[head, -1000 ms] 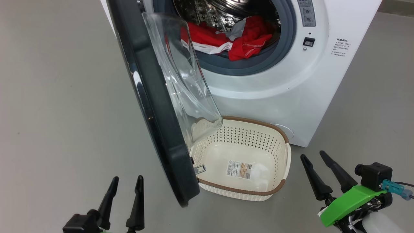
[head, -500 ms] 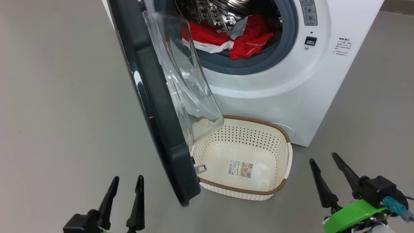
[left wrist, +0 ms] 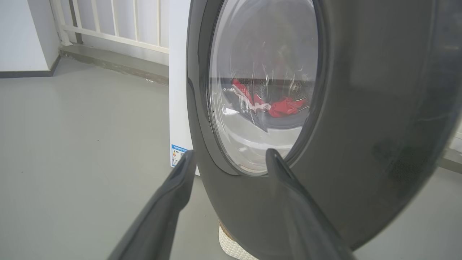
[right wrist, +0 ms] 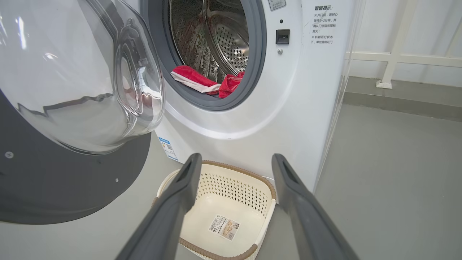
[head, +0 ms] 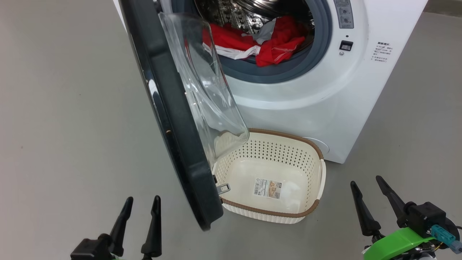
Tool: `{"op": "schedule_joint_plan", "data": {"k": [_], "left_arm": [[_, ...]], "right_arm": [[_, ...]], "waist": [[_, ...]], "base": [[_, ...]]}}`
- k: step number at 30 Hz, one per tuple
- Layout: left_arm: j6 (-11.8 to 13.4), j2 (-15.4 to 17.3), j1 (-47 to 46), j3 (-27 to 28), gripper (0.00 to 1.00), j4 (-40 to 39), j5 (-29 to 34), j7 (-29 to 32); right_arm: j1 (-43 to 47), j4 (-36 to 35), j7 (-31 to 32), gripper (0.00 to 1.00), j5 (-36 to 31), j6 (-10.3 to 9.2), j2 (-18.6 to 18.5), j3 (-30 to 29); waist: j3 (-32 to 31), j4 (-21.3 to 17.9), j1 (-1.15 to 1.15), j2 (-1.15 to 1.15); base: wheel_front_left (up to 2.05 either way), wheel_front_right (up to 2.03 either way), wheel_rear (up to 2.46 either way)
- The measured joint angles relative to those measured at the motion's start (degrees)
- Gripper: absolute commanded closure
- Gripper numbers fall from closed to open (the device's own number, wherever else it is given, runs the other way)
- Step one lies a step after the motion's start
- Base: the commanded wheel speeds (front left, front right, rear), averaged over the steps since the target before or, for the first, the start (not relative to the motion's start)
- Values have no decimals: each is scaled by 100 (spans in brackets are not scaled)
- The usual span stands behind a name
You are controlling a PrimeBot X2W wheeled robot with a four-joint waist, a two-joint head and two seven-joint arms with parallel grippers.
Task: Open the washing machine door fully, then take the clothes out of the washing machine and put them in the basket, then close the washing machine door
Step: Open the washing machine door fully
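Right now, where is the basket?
Head view, lower centre: the basket sits on the floor just in front of the washer, with the open door at its left.

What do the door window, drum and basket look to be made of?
The washing machine door has a clear, glossy window with reflections: glass or hard plastic, unclear which. The drum looks like shiny perforated metal, probably steel. The basket looks like matte cream moulded plastic, brown woven-look rim.

The left gripper (head: 142, 199) hangs open left of the door (head: 173, 119), the right gripper (head: 366, 181) open far to its right.
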Motion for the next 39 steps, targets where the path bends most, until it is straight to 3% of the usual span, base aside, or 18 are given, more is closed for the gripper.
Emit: {"op": "schedule_joint_plan", "data": {"k": [6,7,8,9,10,19,25,31,39], "left_arm": [[0,0,0,2,0,-1,0,0],[0,0,0,5,10,-8,0,0],[0,1,0,10,58,-15,0,0],[0,0,0,18,83,-30,0,0],[1,0,0,31,100,-59,-5,0],[9,0,-46,183,100,-900,-148,0],[233,2,-302,27,100,-2041,-113,-13],[411,4,-386,-736,100,-2822,107,-18],[419,21,-373,-1965,100,-2396,-5,-18]], "right_arm": [[0,-7,0,0,0,0,12,0],[0,-13,0,0,-2,0,14,1],[0,-23,0,0,-5,0,16,1],[1,-26,0,0,-8,0,21,1],[1,-29,0,0,-9,0,24,0],[2,-60,0,0,-44,0,35,1],[2,-87,0,0,-43,0,33,14],[1,-100,0,0,-43,0,29,25],[-1,-121,0,0,-43,0,29,29]], "waist": [[-24,4,0,0],[-30,2,0,0],[-33,1,0,0],[-36,0,0,0],[-37,0,0,0],[-45,2,0,0],[-3,-6,0,0],[42,-31,0,0],[83,-83,0,0]], "base": [[0,0,0],[0,0,0],[0,0,0],[0,0,0],[0,0,0],[0,0,0],[0,0,0],[0,0,0],[0,0,0]]}}
